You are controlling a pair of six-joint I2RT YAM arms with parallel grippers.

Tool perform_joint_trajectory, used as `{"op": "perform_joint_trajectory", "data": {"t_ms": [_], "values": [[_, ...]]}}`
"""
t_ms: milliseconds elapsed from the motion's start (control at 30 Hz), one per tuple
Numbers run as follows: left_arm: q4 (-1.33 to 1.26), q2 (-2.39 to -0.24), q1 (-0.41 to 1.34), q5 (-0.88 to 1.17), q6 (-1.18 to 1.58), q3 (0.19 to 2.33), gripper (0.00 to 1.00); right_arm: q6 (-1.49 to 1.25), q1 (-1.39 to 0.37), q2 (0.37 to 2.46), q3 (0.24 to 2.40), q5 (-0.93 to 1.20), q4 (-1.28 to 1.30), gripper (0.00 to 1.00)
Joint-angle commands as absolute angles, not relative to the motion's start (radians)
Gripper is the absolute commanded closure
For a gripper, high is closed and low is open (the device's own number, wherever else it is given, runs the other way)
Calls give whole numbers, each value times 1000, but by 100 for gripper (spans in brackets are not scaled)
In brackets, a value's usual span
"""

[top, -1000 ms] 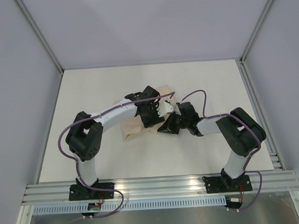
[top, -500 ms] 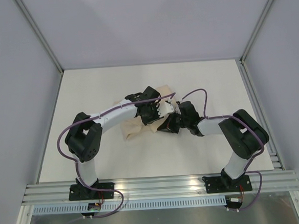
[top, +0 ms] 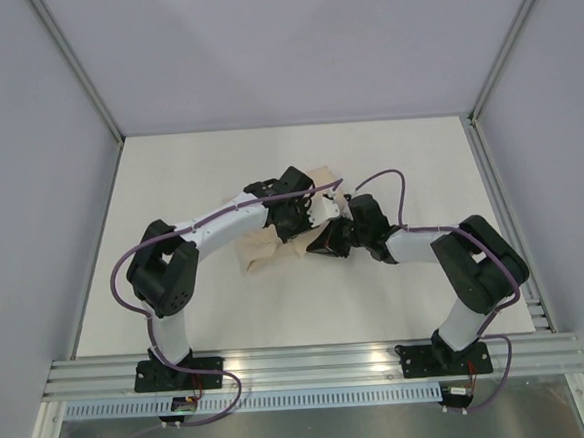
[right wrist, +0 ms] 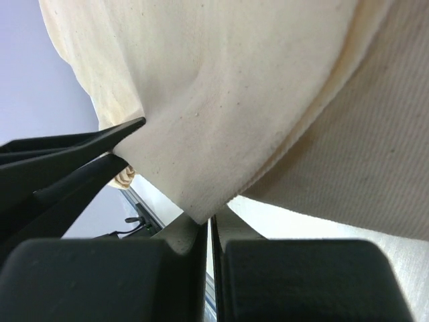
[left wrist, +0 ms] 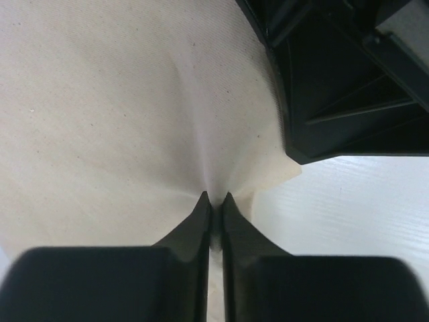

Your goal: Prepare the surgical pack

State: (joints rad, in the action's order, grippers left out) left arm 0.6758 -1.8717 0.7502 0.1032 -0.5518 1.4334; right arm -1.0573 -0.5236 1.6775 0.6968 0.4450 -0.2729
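The surgical pack shows as a beige cloth (top: 259,251) bunched at the table's middle, under both arms. My left gripper (top: 322,219) is shut on a puckered fold of this cloth (left wrist: 134,114), the fabric drawn into creases at its tips (left wrist: 215,196). My right gripper (top: 326,245) sits close beside it, jaws shut, with a corner of the cloth (right wrist: 221,100) ending in the seam between them (right wrist: 209,218). The left gripper's black fingers (right wrist: 80,157) show at the left of the right wrist view, pinching the same sheet. What the cloth wraps is hidden.
The white table (top: 308,308) lies inside grey walls with aluminium posts (top: 76,69). A rail (top: 312,363) runs along the near edge, another strip (top: 502,214) along the right. The right gripper's black body (left wrist: 348,87) fills the left wrist view's upper right.
My left gripper's jaws have closed onto the cloth fold. The right gripper has edged a little up and left, nearer the left one, staying shut.
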Motion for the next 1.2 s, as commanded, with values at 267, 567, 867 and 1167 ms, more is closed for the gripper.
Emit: {"op": "perform_joint_trajectory", "data": {"t_ms": [267, 567, 867, 1167], "values": [[706, -1767, 742, 34, -568, 1496, 100, -1043, -525, 1641, 745, 420, -272, 99], [747, -1808, 742, 28, -589, 1499, 74, -1026, -525, 1629, 767, 413, -235, 100], [836, -1844, 742, 156, -569, 1522, 51, -1028, -525, 1635, 753, 377, -222, 99], [790, -1911, 742, 147, -551, 1533, 51, -1040, -523, 1574, 660, 361, -222, 100]]}}
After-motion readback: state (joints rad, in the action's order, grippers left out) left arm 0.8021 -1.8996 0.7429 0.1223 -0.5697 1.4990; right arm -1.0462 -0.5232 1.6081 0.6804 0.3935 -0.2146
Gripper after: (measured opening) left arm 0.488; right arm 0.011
